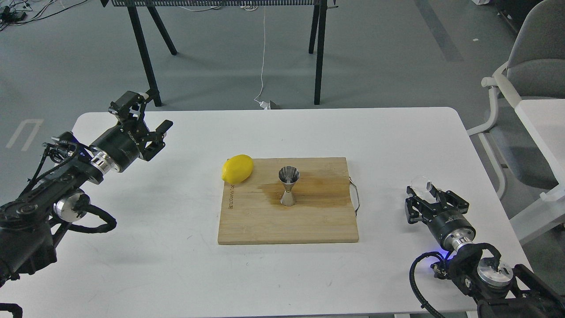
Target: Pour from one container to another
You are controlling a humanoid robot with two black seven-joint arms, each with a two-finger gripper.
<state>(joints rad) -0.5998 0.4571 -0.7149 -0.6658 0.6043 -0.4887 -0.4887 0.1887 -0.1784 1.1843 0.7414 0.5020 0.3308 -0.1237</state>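
The steel jigger (288, 185) stands upright near the middle of the wooden cutting board (309, 221), on a wet brown stain. To the right of the board, low over the table, my right gripper (427, 193) is shut on the small clear glass cup (421, 182), which sticks out past its fingertips, tilted toward the board. My left gripper (150, 114) hangs open and empty above the table's far left part, well away from the board.
A yellow lemon (237, 168) rests against the board's far left corner. A wire handle (355, 198) sticks out of the board's right edge. A grey chair (529, 66) and a second white table (545, 128) stand to the right.
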